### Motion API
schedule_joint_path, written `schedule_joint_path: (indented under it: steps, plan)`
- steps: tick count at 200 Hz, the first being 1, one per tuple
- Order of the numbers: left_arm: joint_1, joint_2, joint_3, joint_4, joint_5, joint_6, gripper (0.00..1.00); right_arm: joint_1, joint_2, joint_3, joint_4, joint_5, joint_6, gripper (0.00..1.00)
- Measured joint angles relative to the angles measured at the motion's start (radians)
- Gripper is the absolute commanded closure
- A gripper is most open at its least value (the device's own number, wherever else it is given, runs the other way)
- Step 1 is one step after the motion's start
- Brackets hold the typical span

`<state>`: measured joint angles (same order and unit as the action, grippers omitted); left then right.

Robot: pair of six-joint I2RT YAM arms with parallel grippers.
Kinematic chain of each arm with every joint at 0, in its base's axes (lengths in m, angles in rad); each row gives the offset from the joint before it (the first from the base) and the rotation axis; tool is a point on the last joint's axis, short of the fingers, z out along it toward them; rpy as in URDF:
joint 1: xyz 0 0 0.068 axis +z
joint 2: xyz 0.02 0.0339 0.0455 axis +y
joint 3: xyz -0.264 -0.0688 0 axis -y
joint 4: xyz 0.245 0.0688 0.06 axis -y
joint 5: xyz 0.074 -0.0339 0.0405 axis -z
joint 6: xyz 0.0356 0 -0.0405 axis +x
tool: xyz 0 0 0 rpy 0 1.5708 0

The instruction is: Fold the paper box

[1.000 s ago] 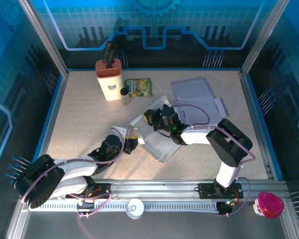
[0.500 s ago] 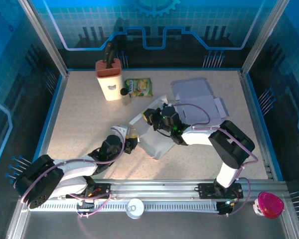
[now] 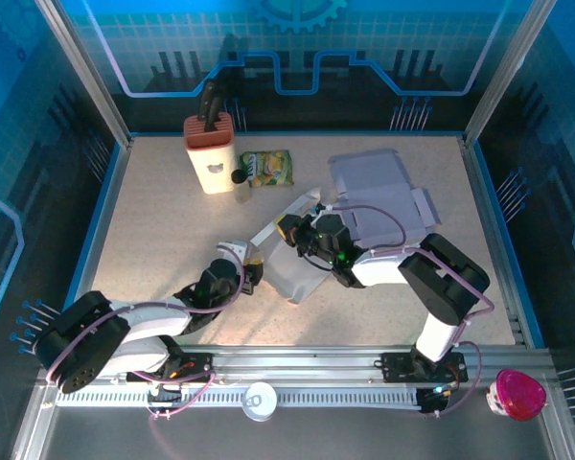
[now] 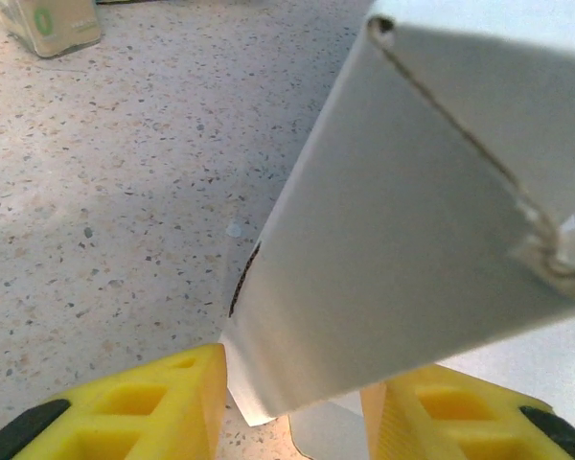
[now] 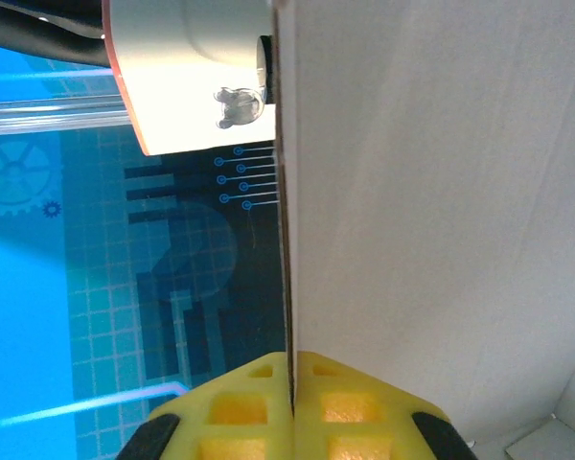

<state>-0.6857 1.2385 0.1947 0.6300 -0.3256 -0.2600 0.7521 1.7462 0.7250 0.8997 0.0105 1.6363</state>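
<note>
You have two boxes: flat box (image 3: 379, 187) at 1 o'clock, raised box (image 3: 289, 276) central. Wrist views show right hand (image 5: 289, 369) clamping it, left hand (image 4: 292, 407) apart.

Left arm (image 3: 144, 321) lies low along the near edge of the tabletop and reaches in toward the middle. The left gripper (image 3: 252, 273) has its yellow fingers (image 4: 163, 402) apart with a corner of the paper box (image 4: 393, 240) sitting between them, and honestly I can't tell if it's pinching. Right arm (image 3: 441, 278) elbows up from the near right and stretches left to the centre, with the right gripper (image 5: 290, 383) clamped tight on a panel edge.
</note>
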Motion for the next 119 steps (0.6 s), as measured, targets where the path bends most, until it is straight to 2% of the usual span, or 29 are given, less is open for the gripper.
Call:
schedule_joint_path:
  steps: [56, 119]
  plan:
    - [0.000, 0.018, 0.001, 0.007, -0.024, -0.003, 0.58, 0.027, 0.060, -0.011, 0.120, 0.056, -0.038, 1.00]
    - [0.000, 0.019, 0.001, 0.011, -0.064, -0.003, 0.63, 0.072, 0.189, -0.032, 0.381, 0.132, -0.043, 1.00]
